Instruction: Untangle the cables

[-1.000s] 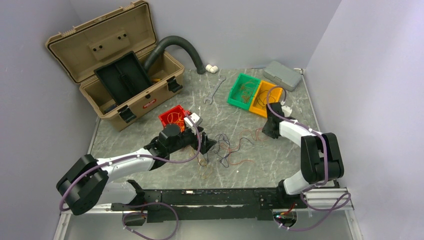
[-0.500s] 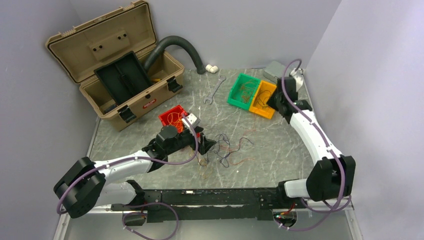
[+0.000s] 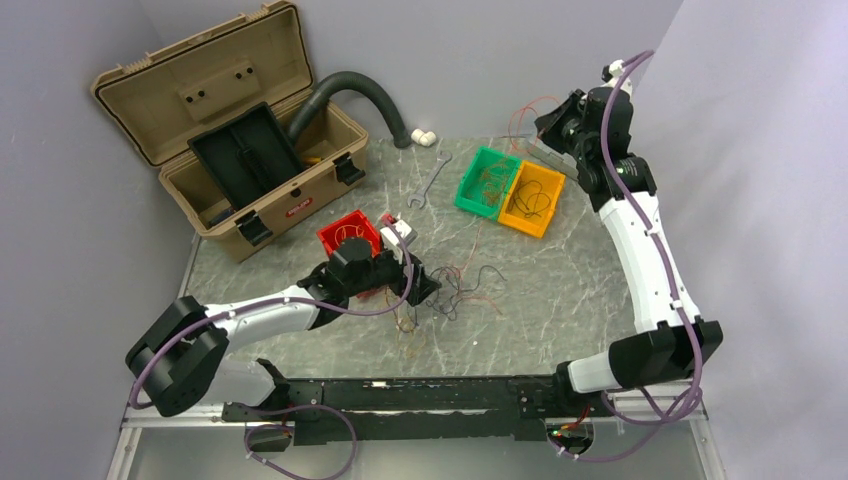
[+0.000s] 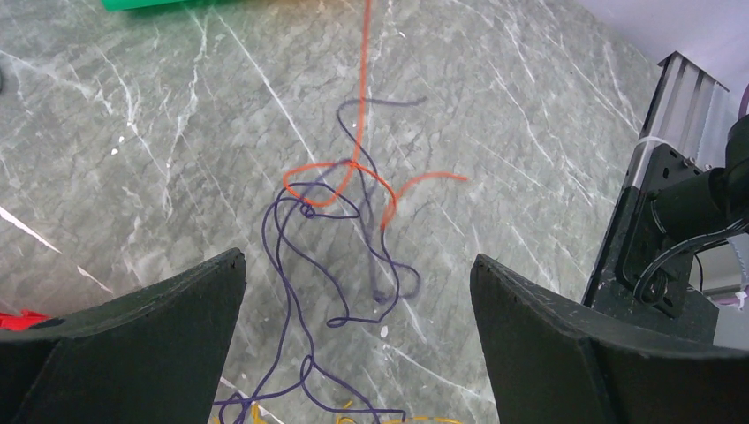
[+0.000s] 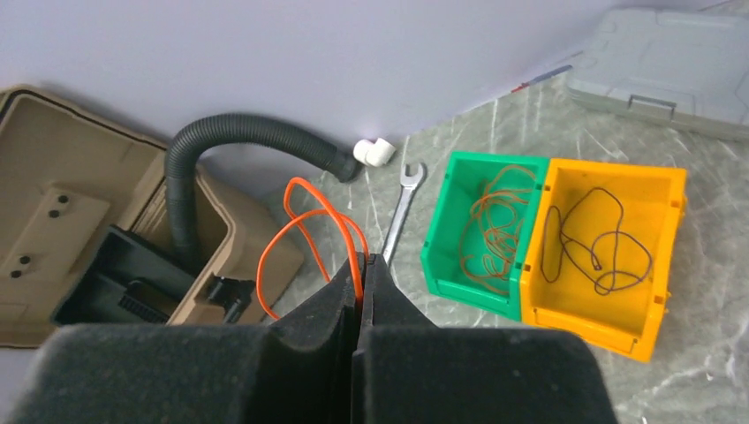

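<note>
The cables point(image 3: 452, 290) lie as a loose tangle of dark, orange and yellow wires on the marble table in front of my left gripper point(image 3: 425, 290). That gripper hangs low over them, open; its fingers point(image 4: 132, 327) flank a dark purple wire point(image 4: 281, 265), and nothing is between them. An orange cable point(image 4: 340, 181) crosses the knot and runs straight away across the table. My right gripper point(image 3: 553, 118) is raised high at the back right, shut on an orange cable point(image 5: 300, 216) that loops out past its tips point(image 5: 364, 261).
A green bin point(image 3: 487, 180) and an orange bin point(image 3: 530, 198), each with wires in it, stand at the back right. A red bin point(image 3: 345, 235) sits by my left arm. An open tan toolbox point(image 3: 240, 130), a black hose point(image 3: 360, 90), a wrench point(image 3: 428, 180) and a grey case point(image 5: 671, 44) line the back.
My right gripper closed on the orange cable near the table's middle and rose far up and back with it. The tangle shifted slightly. My left gripper edged forward, still open.
</note>
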Robot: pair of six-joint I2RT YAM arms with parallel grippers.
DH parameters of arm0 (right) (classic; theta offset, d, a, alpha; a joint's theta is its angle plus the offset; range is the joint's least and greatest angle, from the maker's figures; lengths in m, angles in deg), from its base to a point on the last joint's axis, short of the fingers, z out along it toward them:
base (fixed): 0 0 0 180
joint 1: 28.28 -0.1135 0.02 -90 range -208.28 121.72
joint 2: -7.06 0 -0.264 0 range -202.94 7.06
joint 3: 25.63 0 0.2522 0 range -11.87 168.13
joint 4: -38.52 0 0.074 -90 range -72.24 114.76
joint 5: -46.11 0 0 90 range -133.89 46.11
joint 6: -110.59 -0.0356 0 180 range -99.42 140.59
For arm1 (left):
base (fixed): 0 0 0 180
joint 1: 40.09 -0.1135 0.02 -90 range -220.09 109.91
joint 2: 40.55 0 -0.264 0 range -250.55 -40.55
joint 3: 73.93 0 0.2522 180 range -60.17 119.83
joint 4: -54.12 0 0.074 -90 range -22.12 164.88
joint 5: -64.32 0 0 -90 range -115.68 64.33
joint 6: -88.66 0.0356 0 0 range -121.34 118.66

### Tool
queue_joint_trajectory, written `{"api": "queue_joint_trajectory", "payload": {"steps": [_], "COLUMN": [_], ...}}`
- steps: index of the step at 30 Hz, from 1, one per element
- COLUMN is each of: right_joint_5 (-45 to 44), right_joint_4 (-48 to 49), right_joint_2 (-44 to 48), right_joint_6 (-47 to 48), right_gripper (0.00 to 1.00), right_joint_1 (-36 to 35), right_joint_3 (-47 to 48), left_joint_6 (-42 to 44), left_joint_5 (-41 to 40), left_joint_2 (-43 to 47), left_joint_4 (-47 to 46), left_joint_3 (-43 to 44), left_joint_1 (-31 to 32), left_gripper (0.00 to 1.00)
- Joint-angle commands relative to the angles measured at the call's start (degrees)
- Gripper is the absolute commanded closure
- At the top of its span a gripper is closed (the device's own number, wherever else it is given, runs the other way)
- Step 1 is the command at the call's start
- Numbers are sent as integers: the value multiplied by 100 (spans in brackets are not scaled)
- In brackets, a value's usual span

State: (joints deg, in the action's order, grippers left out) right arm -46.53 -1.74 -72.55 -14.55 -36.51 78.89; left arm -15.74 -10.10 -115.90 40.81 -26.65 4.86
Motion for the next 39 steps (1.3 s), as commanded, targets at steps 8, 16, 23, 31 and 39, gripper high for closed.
{"api": "queue_joint_trajectory", "payload": {"steps": [8, 16, 23, 31, 39], "right_joint_5": [403, 861, 719, 343, -263], "right_joint_4": [962, 1659, 1742, 1456, 1279], "right_joint_2": [247, 186, -465, -1848, -3268], "right_joint_6": [115, 74, 181, 402, 396], "right_gripper": [100, 100, 100, 100, 100], "right_joint_1": [-12, -12, -6, -11, -33], "right_joint_3": [-215, -949, -1046, -302, 678], "left_joint_6": [165, 281, 354, 286, 405], "left_joint_5": [-396, -629, -758, -710, -1021], "left_joint_2": [643, 349, -56, -229, -356], "left_joint_4": [-396, -801, -1340, -1448, -1172], "left_joint_3": [-327, -48, 4, -108, 54], "left_joint_1": [-54, -63, -63, -46, -25], "left_gripper": [1, 1, 3, 2, 2]}}
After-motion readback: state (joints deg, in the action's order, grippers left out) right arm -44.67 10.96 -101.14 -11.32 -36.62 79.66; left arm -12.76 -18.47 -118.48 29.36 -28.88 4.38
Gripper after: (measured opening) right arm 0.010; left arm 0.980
